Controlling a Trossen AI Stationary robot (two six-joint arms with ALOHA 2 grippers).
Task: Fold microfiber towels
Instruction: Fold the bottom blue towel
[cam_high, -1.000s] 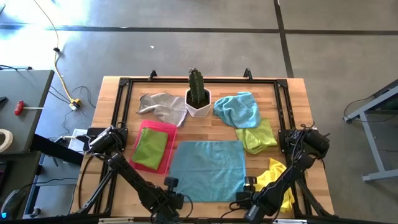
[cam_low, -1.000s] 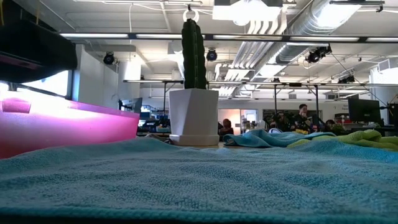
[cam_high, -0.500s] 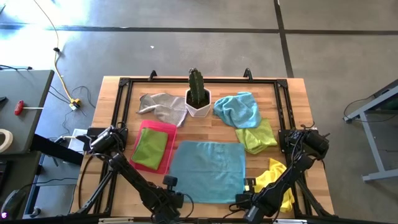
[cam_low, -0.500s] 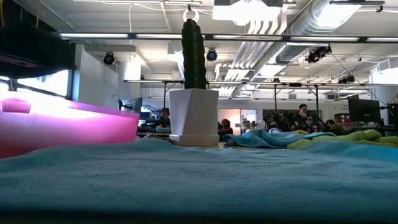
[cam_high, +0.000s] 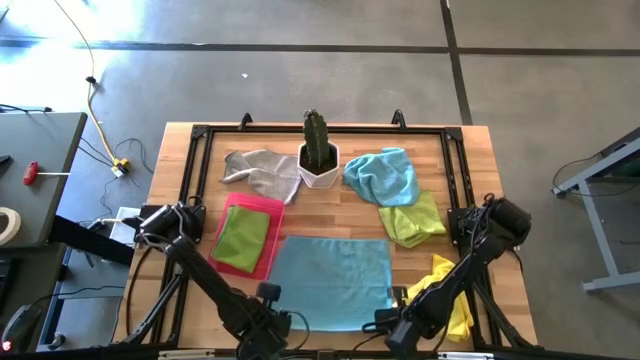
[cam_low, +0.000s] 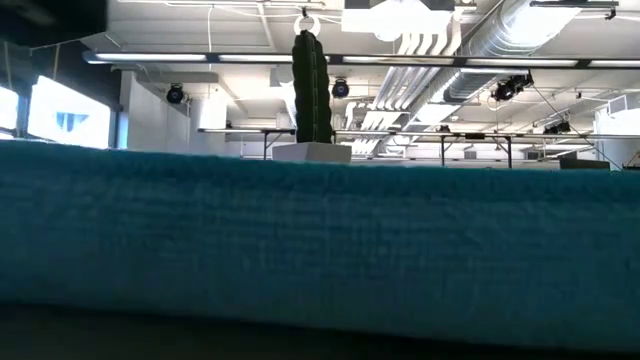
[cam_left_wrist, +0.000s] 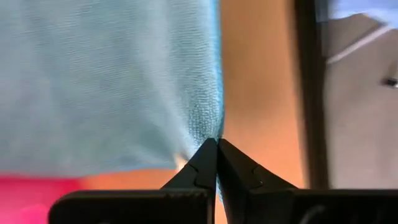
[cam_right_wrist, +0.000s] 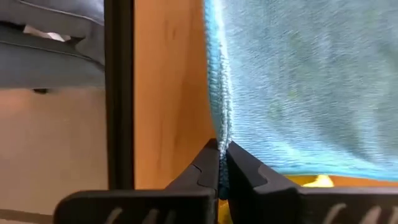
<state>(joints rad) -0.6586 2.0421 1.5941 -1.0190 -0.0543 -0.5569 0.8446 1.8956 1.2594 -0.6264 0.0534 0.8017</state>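
A robotics lab or workshop in what looks like an open industrial hall: a wooden table (cam_high: 180, 160) with a black metal frame (cam_high: 204, 131) stands on bare concrete floor (cam_high: 300, 70), cables (cam_high: 95, 110) trailing beside it, while exposed ducts (cam_low: 500, 30) and strip lights (cam_low: 200, 58) run overhead.

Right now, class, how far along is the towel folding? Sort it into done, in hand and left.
Done: one lime green towel lies folded in the pink tray.
In hand: the left pincer and right pincer each grip a near corner of the spread light blue towel, its near edge lifted.
Left: the grey towel, crumpled blue towel, second lime green towel and yellow towel lie unfolded.
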